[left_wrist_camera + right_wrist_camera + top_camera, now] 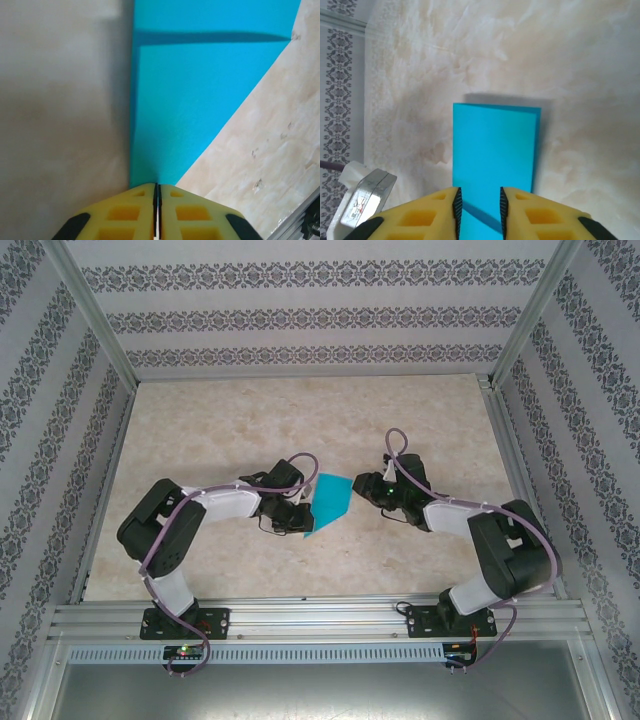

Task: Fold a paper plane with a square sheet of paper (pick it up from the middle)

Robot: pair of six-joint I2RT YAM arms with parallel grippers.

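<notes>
The square sheet of paper (332, 500) is teal-blue and doubled over into a shape with a slanted near edge rather than a paper plane, and it lies between the two arms near the table's middle. In the left wrist view the sheet (200, 100) narrows down into my left gripper (156, 186), whose yellow jaws are pressed together on its near end. My left gripper (303, 512) sits at the sheet's left side. In the right wrist view the sheet (495, 145) runs between the spread jaws of my right gripper (479, 201), which touch nothing. My right gripper (362, 490) is at its right edge.
The marbled beige table (300, 420) stretches behind and around the arms. Patterned walls with metal posts close it in on three sides. An aluminium rail (320, 618) runs along the near edge. A silver metal part (365, 202) shows low on the left.
</notes>
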